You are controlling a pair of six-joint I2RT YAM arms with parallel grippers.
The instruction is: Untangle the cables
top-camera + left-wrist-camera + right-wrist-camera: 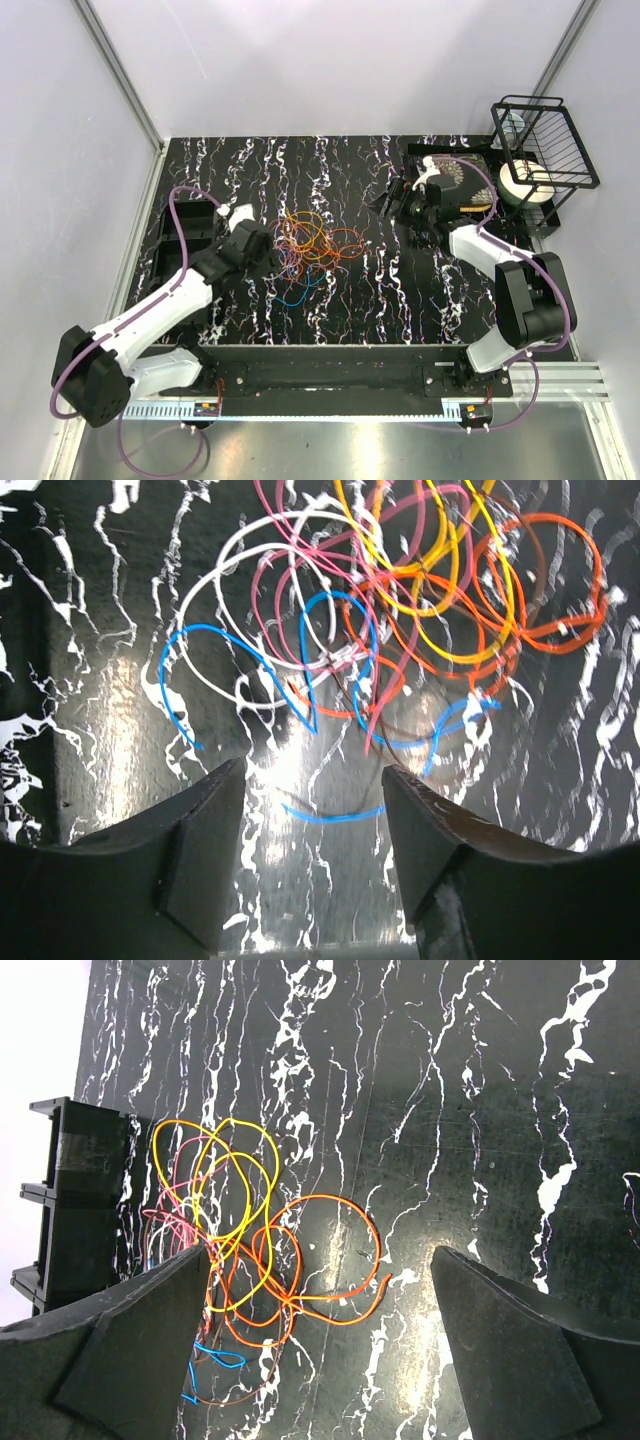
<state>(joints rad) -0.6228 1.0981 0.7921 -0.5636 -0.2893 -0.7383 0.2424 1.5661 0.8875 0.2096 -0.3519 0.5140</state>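
the cables (312,243) lie in one tangled heap of orange, yellow, red, blue and pale loops on the black marbled table (400,300), a little left of its centre. i read the left gripper (312,780) as just beside the heap on its left side, fingers spread apart and gripping nothing; in the left wrist view a blue strand (330,815) lies on the surface between its fingertips. the right gripper (320,1260) sits well apart to the right of the heap, fingers spread wide and empty, facing the orange and yellow loops. a black compartment tray (160,245) sits at the left table edge, and a black wire rack (548,140) at the far right corner.
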